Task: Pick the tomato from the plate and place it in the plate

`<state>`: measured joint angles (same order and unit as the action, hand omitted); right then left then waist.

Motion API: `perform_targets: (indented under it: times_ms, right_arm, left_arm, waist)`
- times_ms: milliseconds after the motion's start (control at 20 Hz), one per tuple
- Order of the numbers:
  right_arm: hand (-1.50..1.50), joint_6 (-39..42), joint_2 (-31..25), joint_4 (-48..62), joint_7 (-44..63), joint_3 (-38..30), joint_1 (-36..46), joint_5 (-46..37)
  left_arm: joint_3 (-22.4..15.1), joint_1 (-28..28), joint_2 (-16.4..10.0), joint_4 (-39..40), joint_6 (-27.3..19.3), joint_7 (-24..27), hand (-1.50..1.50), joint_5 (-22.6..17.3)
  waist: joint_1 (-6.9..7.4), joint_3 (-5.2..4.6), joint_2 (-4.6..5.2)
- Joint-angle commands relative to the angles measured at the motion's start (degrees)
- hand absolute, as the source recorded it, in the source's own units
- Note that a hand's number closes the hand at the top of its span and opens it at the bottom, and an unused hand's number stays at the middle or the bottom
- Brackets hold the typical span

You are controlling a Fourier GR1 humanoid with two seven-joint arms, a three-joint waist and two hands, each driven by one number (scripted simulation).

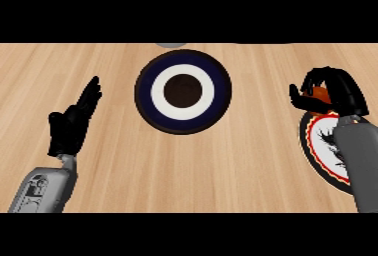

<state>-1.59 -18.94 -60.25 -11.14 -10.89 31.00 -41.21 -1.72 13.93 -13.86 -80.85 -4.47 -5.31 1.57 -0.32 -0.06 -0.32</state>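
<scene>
Holding the tomato (318, 93) in curled fingers, the right hand (342, 88) should cross level to the blue plate (145, 91), lowering before release; left hand (70, 125) rests open.

Light wood counter (221, 165), plank grain across it, even light, grey obj (170, 44) cut off at top edge

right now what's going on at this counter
The robot's right hand is curled round a round orange-red tomato, at the far edge of the white plate with a red-and-black rim that lies partly under its forearm. The round dark blue plate with a white ring sits in the middle of the light wooden counter with nothing on it. The left hand rests open at the left, holding nothing.
</scene>
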Motion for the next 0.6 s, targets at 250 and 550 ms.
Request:
perform_targets:
  times_ms: [250, 550]
  right_arm:
    - [1.50, 6.47, 7.92, -11.07, 8.40, 4.08, 5.84, 5.12]
    - [1.50, 6.48, 11.98, -1.66, 14.06, 5.18, 16.83, 4.79]
  left_arm:
    - [-1.27, -1.49, 2.33, -1.14, -0.80, 1.86, 0.00, 1.93]
    - [1.91, 2.13, 0.30, 1.62, 2.11, -0.18, 0.00, 0.16]
  waist:
    - [0.50, 0.03, 0.16]
    - [0.82, 0.04, 0.42]
